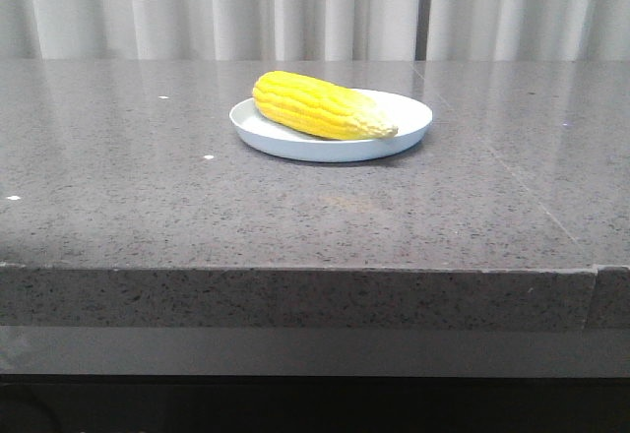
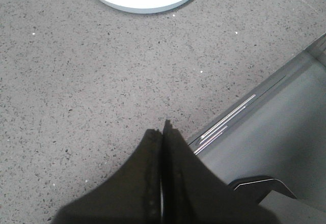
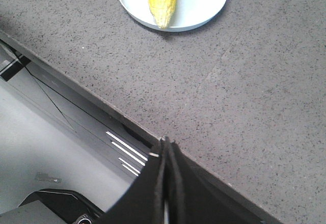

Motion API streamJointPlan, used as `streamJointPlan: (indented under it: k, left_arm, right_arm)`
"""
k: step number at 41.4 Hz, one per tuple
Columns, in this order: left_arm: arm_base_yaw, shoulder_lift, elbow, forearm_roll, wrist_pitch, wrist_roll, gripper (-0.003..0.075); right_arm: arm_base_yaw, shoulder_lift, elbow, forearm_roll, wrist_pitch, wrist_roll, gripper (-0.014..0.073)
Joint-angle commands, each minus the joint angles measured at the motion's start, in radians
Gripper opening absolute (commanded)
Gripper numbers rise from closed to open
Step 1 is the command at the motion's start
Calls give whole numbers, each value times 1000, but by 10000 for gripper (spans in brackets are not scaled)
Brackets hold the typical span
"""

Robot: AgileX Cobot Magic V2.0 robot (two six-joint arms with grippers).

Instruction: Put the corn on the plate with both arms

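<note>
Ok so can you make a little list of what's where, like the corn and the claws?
corn: lying on its side on the plate, pale tip toward the right
plate: on the grey table, toward the back
left claw: shut, empty, near the table's front edge
right claw: shut, empty, over the table's front edge
task: looks done

Table (image 1: pixel 148 207): grey speckled stone-like top, polished, faintly reflective. Plate (image 1: pixel 404 108): smooth, glossy, pale. Corn (image 1: pixel 315 106): bumpy kernel rows, slight sheen. Curtain (image 1: pixel 197 10): matt cloth.
</note>
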Motion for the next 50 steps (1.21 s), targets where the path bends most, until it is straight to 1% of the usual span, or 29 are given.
streamJointPlan:
  k: [1, 9, 12, 15, 20, 22, 26, 29, 32, 40, 45, 48, 50]
  left_arm:
    - [-7, -10, -26, -9, -63, 0, -20]
    - [-23, -15, -26, -13, -65, 0, -20]
    - [-11, -34, -24, -15, -65, 0, -20]
    - [25, -78, -9, -15, -69, 0, -20]
    - [126, -193, 62, 60, -94, 0, -20]
    - [176, -254, 114, 73, -156, 0, -20]
    - [288, -392, 245, 75, -331, 0, -20]
    - [349, -490, 342, 75, -441, 0, -20]
    - [388, -575, 431, 75, -519, 0, -20]
    - [474, -753, 638, 66, -651, -5, -20]
    - [527, -821, 729, 14, -732, -5, -20]
    - [547, -862, 776, -24, -754, -5, -20]
    - [552, -893, 805, -22, -752, -16, -20]
  right_arm:
    - [-2, 3, -23, -8, -73, -8, -87]
    - [-2, 3, -23, -8, -72, -8, -87]
    - [-2, 3, -23, -8, -72, -8, -87]
    - [-2, 3, -23, -8, -72, -8, -87]
    - [-2, 3, -23, -8, -72, -8, -87]
    - [-2, 3, -23, -8, -72, -8, -87]
    - [-2, 3, -23, -8, -72, -8, -87]
    - [-2, 3, -23, -8, -72, -8, -87]
    - [-2, 3, -23, -8, -72, -8, -87]
    - [-2, 3, -23, -8, -72, -8, -87]
    - [-2, 3, -23, -8, -72, -8, -87]
    - [-2, 3, -23, -8, -72, -8, -87]
    - [-2, 3, -23, -8, -72, -8, -87]
